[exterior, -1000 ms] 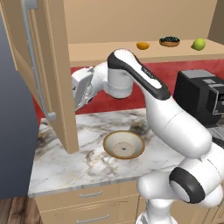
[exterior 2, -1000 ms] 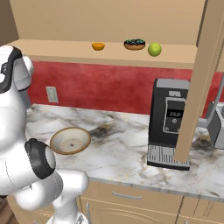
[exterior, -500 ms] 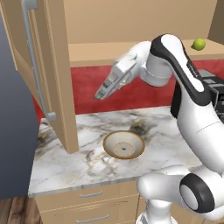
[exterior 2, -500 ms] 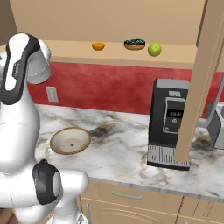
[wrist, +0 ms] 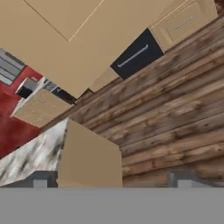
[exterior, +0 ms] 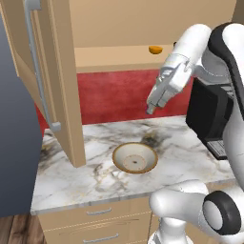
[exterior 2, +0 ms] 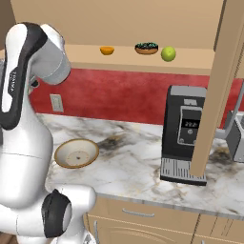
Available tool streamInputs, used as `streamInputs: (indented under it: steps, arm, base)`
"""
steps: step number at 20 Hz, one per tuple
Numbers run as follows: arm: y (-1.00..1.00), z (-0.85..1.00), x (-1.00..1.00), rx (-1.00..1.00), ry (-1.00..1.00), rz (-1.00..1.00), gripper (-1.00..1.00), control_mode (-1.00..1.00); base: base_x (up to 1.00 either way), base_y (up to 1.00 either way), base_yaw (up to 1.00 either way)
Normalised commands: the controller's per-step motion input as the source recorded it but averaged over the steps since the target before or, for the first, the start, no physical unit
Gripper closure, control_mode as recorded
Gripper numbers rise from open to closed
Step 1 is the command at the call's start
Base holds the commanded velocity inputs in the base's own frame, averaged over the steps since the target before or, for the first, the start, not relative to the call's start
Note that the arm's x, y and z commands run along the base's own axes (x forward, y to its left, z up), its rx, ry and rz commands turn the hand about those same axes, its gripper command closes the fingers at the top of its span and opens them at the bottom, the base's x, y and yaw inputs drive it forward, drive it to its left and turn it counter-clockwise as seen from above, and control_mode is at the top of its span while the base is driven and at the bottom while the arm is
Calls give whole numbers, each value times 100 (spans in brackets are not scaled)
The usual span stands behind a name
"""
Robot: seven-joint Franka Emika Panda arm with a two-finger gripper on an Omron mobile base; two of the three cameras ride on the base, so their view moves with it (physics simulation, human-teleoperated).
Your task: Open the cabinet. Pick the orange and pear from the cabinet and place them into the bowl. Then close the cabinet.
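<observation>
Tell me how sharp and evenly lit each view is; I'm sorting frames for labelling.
Left base view: crisp, flat even light, soft shadow under the bowl. Right base view: equally sharp, orange and pear clear, no glare. Hand view: coarser and blurry, rolled so the wood floor slants.

No text, label, brand or number can be read anywhere. The coffee machine (exterior 2: 185,138) on the tabletop (exterior 2: 138,162) has a small dark display panel (exterior 2: 189,126) on its front with light digits on it, too small and blurred to read with certainty. The cabinet (exterior: 57,81) doors, the drawer fronts and the red wall carry no writing or signs.
</observation>
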Motion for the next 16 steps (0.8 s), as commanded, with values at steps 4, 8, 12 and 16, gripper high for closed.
streamInputs:
  steps: [4,8,12,16]
  arm:
    - [-52,-72,-31,-40,-35,-10,-100,-100]
    - [-37,-80,-6,-34,-34,-10,-100,-100]
    - [-56,6,6,-1,-25,-15,-100,-100]
    - [-61,-10,0,-6,-36,-19,-100,-100]
  base:
    - [0,0,0]
    - [0,0,0]
    - [0,0,0]
    - [0,0,0]
